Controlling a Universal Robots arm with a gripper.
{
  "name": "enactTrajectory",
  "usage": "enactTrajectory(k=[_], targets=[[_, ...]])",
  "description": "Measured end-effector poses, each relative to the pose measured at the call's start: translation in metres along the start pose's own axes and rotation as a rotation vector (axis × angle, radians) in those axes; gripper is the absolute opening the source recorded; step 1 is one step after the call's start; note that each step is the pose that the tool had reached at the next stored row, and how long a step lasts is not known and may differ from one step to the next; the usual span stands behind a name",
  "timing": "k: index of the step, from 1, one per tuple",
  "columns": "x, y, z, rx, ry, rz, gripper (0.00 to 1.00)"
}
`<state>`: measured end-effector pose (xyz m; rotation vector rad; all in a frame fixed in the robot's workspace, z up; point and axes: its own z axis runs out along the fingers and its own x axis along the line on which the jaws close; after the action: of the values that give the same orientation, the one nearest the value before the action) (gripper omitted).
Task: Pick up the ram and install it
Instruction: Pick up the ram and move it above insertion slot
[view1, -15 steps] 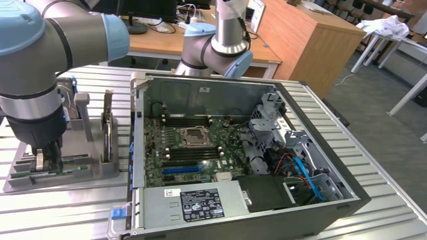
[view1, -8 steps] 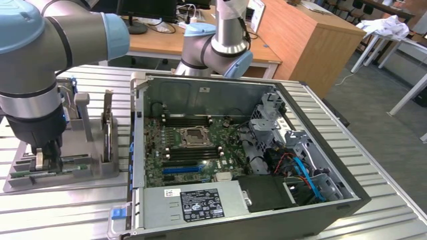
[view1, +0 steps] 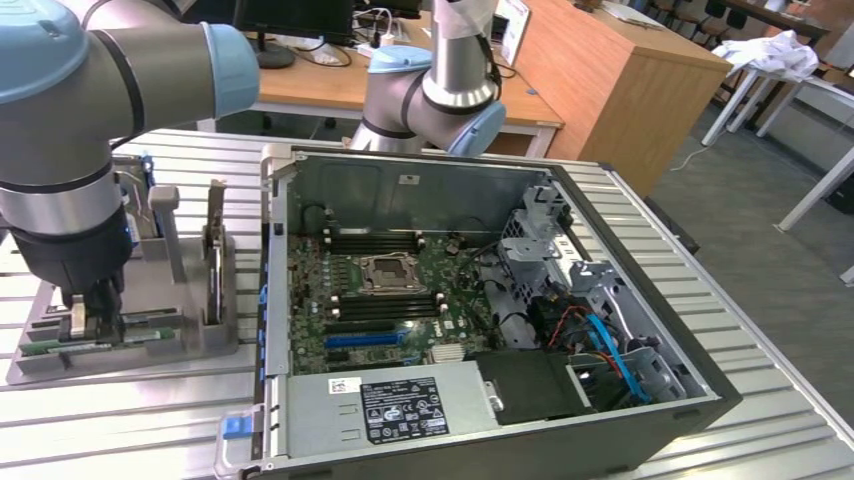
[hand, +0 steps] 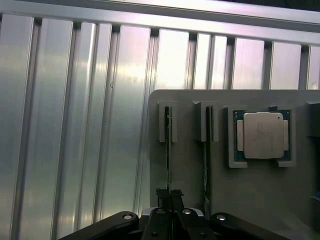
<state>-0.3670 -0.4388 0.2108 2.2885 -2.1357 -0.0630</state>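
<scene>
Standing on its long edge in the outermost slot of the grey holder tray (view1: 200, 345) (hand: 190, 105), the ram (view1: 140, 341) (hand: 168, 150) runs just inside the tray's border, with bare ribbed surface (view1: 134, 430) (hand: 75, 125) beyond that border. The pincer (view1: 100, 325) (hand: 170, 195) is down over it, its fingers drawn together and clamped on the thin top edge of the ram, partway along the board. A second green stick (hand: 206, 150) stands in the next slot, parallel and close beside the first with a narrow strip of tray between them. Past it, a square silver CPU chip (hand: 262, 135) lies flat in its own recess. In the exterior view the tray sits at the exterior view's left, near but apart from the open computer case (view1: 721, 400), whose raised side wall stands between the tray and the motherboard (view1: 387, 300). The case is open on top, and dark memory slots lie on either side of the processor socket. The arm (view1: 80, 150) rises straight up from the tray, with open room above it.
</scene>
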Motion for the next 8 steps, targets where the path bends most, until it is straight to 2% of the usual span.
enactTrajectory(k=[8], targets=[[-0.0001,0.0001,-0.0027,0.0002,-0.0001,0.000,0.12]])
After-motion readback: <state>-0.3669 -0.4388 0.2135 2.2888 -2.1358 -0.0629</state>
